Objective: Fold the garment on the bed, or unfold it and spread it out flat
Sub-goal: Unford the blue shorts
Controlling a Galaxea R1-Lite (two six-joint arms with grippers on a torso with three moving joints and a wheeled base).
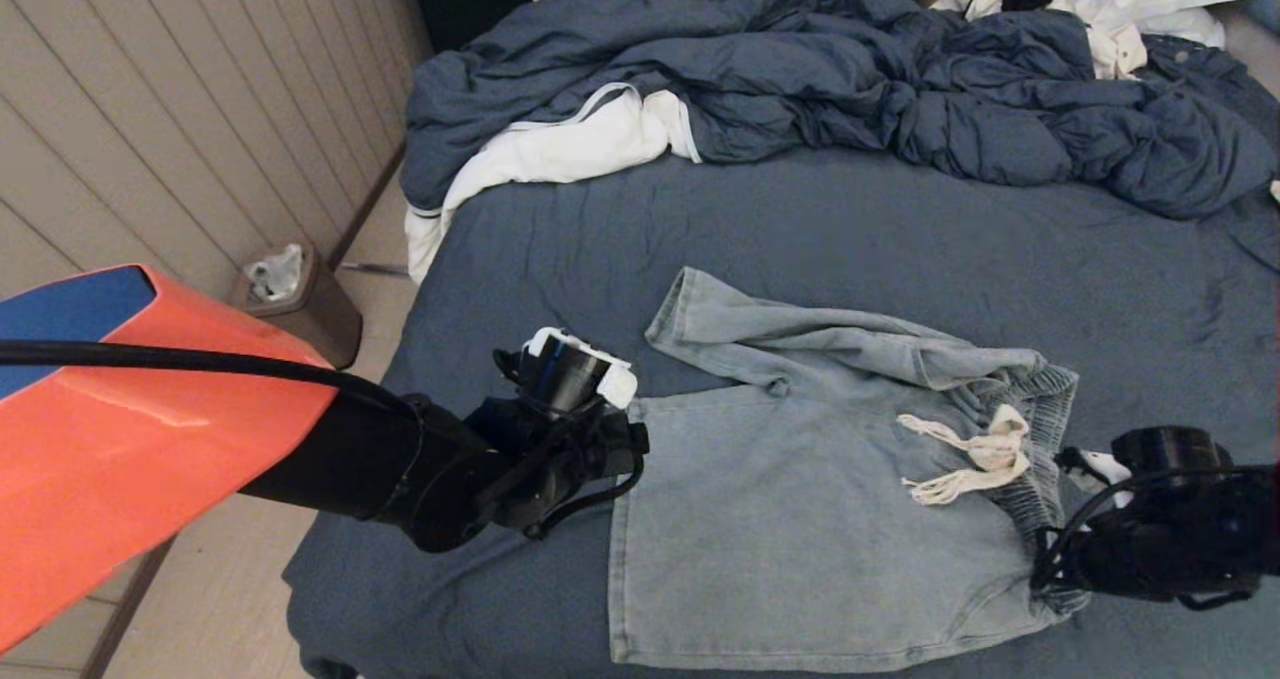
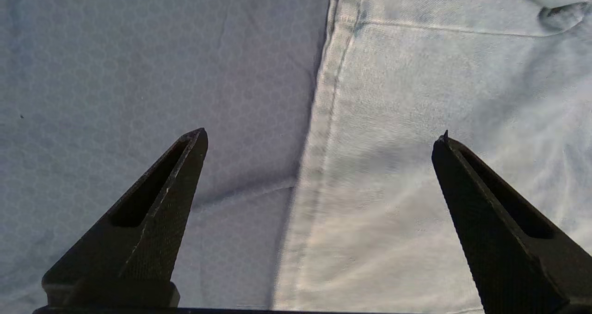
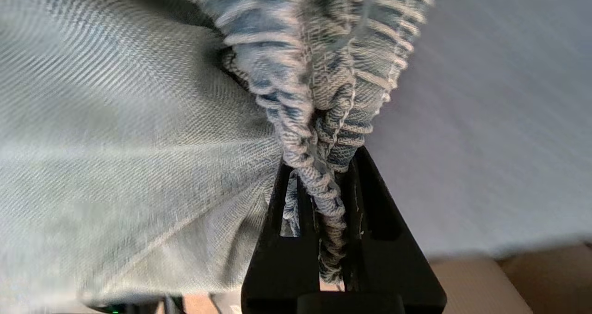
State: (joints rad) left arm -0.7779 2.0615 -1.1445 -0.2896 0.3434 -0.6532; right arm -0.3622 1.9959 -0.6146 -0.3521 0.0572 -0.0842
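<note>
The light blue washed-denim shorts [image 1: 800, 499] lie on the near part of the wide bed with its dark slate-blue sheet [image 1: 900, 229], long axis across the bed, ribbed waistband [image 1: 1040, 429] toward the robot's right, leg hems toward its left; the far leg is twisted, the cream drawstring [image 1: 975, 459] lies loose on top; only the right wrist view shows the right gripper [image 3: 323, 189] clamped tight on the waistband; only the left wrist view shows the left gripper [image 2: 319, 138] spread wide, holding nothing, straddling the near leg's hem [image 2: 323, 120]; beside the bed, a small brown bin [image 1: 300, 304] holds crumpled white material.
</note>
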